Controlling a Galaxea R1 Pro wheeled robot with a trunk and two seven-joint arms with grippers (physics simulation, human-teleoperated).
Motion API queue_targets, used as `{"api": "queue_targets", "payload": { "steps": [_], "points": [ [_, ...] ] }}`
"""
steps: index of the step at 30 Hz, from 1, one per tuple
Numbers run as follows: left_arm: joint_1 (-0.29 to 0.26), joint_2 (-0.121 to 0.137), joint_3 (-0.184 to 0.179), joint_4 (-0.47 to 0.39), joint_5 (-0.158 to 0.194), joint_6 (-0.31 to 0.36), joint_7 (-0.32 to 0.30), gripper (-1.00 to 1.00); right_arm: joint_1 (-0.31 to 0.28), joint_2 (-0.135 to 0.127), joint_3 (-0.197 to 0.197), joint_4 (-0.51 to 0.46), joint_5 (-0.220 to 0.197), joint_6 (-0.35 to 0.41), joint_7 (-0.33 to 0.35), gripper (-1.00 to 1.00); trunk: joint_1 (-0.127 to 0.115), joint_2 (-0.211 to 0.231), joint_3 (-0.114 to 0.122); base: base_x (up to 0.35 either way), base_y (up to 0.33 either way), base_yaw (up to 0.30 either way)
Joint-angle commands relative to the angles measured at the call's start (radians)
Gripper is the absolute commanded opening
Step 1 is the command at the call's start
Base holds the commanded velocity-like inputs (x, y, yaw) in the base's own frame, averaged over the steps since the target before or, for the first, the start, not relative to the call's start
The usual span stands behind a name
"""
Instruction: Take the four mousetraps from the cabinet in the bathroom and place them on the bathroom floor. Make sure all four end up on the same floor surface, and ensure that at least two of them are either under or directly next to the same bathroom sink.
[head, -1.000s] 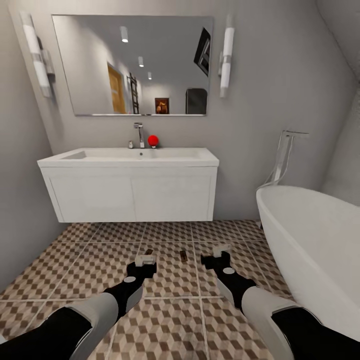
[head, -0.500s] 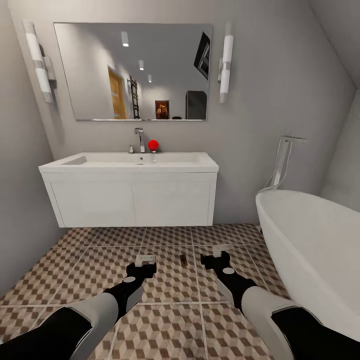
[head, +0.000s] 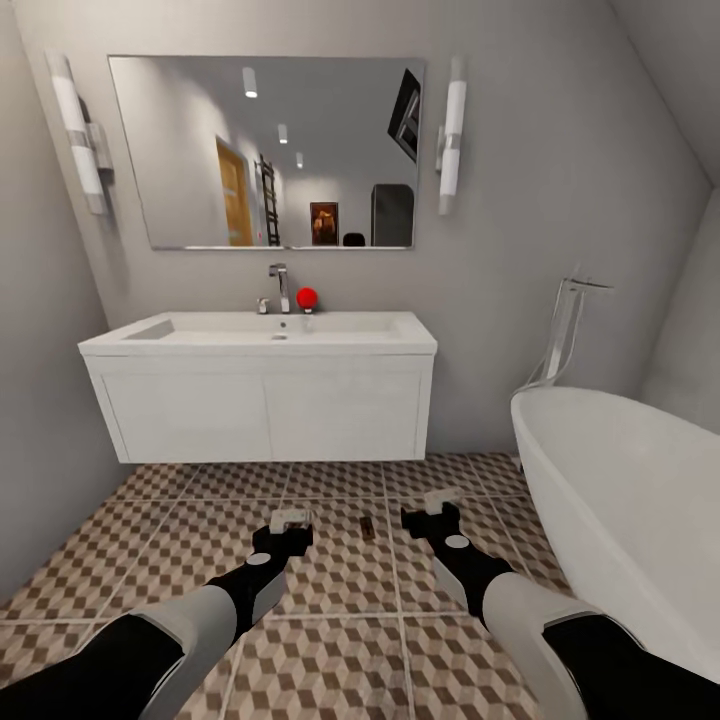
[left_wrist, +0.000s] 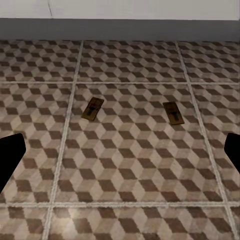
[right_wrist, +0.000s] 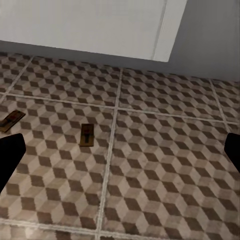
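Where we hover:
Mousetraps: two on bathroom floor, ahead of both claws.
Left claw: apart, empty.
Right claw: apart, empty.

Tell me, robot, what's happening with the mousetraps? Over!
Left gripper open, empty. Right gripper open, empty. Two mousetraps flat on bathroom floor before the sink. Nothing in the way.

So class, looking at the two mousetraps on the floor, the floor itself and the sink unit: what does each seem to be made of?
Mousetraps: flat matte brown bases, likely wood, each with a dark strip, probably metal.
Bathroom floor: looks like ceramic tile, with a printed cube pattern, pale grout lines and a slight sheen.
Sink: smooth white, perhaps ceramic; the cabinet front below looks like painted board.
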Motion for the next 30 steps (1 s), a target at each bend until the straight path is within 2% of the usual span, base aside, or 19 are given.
{"api": "queue_targets", "payload": {
  "steps": [1,18,30],
  "points": [
    [0.0,0.0,-0.008,0.001,0.007,-0.003,0.003,1.0,-0.001,0.0,0.007,0.001,0.001,-0.002,-0.006,1.0,-0.004,0.007,0.002,0.0,0.0,0.0],
    [0.0,0.003,-0.007,0.001,0.009,-0.003,0.002,1.0,-0.001,0.002,0.006,0.004,0.0,-0.002,-0.011,1.0,-0.069,0.126,0.055,0.0,0.0,0.0],
    [0.002,0.037,-0.007,0.001,0.01,-0.002,-0.002,1.0,-0.001,-0.002,0.006,0.035,-0.001,-0.003,-0.014,1.0,-0.115,0.21,0.093,0.0,0.0,0.0]
  ]
}}
